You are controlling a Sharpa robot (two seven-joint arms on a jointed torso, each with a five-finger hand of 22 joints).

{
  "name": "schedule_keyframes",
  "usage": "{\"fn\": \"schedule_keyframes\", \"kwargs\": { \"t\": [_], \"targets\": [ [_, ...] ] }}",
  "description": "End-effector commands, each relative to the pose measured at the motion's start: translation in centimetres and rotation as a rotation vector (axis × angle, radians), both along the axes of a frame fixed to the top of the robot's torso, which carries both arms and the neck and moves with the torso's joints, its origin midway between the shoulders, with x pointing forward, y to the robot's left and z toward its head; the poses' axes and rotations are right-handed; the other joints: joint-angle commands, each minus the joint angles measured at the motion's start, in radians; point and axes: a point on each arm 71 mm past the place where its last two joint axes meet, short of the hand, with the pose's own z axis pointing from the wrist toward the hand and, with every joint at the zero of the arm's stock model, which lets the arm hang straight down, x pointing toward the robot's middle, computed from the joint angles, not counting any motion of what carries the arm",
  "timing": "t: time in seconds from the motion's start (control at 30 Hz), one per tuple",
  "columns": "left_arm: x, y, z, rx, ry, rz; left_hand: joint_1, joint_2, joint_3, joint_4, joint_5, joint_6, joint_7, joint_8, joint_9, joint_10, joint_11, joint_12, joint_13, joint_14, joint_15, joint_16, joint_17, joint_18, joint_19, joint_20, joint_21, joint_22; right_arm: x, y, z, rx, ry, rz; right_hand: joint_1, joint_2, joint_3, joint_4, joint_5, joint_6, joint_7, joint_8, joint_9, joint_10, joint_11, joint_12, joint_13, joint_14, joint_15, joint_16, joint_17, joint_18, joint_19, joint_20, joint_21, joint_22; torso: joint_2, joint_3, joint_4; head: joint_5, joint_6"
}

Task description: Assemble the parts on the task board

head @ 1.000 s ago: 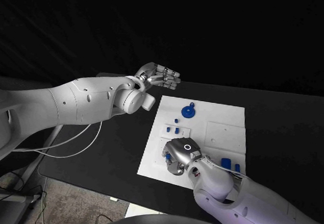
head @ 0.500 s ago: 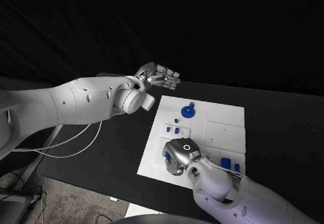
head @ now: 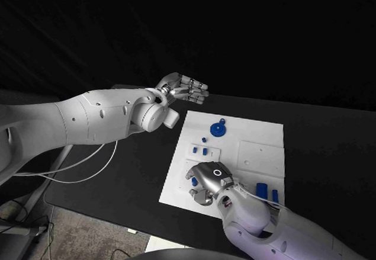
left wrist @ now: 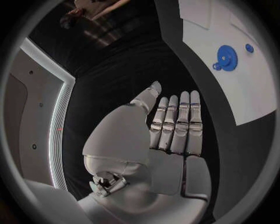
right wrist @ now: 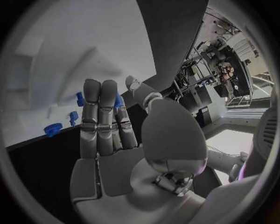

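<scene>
The white task board [head: 260,134] lies mid-table. My right hand [head: 209,180] rests low over its near left part, knuckles up. A small blue part [right wrist: 118,101] sits between its thumb and first finger, let go there; the other fingers [right wrist: 98,116] are stretched out side by side. That part peeks out at the hand's edge [head: 192,181]. My left hand [head: 184,87] hangs in the air beyond the board's far left corner, fingers [left wrist: 178,123] straight and together, holding nothing. A blue gear [head: 219,129] [left wrist: 227,57] lies flat on the far part of the board.
Small blue pegs [head: 206,141] [head: 194,148] stand between the gear and my right hand. Two more blue pieces [head: 262,188] [head: 275,195] sit at the board's near right, beside my right forearm. Black table [head: 324,144] surrounds the board.
My right hand has slid slightly toward the board's near edge, the blue part staying in place. The left arm has not moved.
</scene>
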Motion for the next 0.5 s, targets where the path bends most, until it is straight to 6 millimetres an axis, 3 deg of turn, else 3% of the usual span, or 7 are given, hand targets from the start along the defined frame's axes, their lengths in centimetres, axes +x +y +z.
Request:
{"fn": "schedule_keyframes", "kwargs": {
  "t": [0.03, 0.33, 0.5],
  "targets": [
    [0.0, -0.2, 0.0, -0.007, 0.002, -0.015, -0.001, 0.006, -0.006, 0.000, -0.004, -0.001, 0.004, 0.003, 0.001, -0.006, 0.001, 0.001, -0.001, -0.005, -0.001, -0.004, -0.001, 0.006, -0.004, 0.004, 0.004, -0.001, -0.1, 0.0, 0.6, 0.081, -0.021, -0.006, 0.006, -0.002, -0.008, -0.001, -0.003, -0.008, 0.002, -0.006, -0.001, -0.006, 0.002, 0.001, -0.001, -0.005, 0.003, 0.006, -0.003, 0.015, 0.013, -0.001, -0.005, -0.001, 0.000, 0.0001, 0.0005, 0.000, 0.000],
    [0.0, -0.1, 0.0, -0.006, 0.003, -0.015, -0.001, 0.006, -0.006, 0.000, -0.004, -0.001, 0.004, 0.003, 0.001, -0.006, 0.001, 0.001, -0.001, -0.005, -0.001, -0.004, -0.001, 0.006, -0.004, 0.004, 0.004, -0.001, -0.3, -0.3, 1.5, 0.186, -0.029, -0.013, 0.005, -0.012, -0.010, 0.009, -0.006, -0.013, 0.002, -0.006, -0.002, 0.001, 0.000, 0.003, -0.001, -0.003, 0.003, 0.011, -0.015, 0.016, 0.020, 0.000, -0.015, -0.004, 0.000, -0.0002, -0.0002, 0.000, 0.001],
    [0.0, 0.0, 0.0, -0.005, 0.003, -0.014, 0.001, 0.006, -0.011, 0.001, -0.005, -0.003, 0.004, 0.003, 0.001, -0.008, 0.001, 0.001, -0.001, -0.006, -0.001, -0.004, -0.001, 0.007, -0.003, 0.005, 0.002, -0.005, -0.1, -1.2, 2.3, 0.241, -0.001, -0.033, -0.008, -0.002, -0.013, 0.014, 0.001, -0.009, 0.006, -0.005, -0.001, 0.042, -0.010, 0.002, -0.002, 0.003, -0.004, 0.018, -0.017, 0.010, 0.028, -0.006, -0.017, -0.003, -0.001, -0.0011, -0.0009, -0.011, 0.012]
  ]
}}
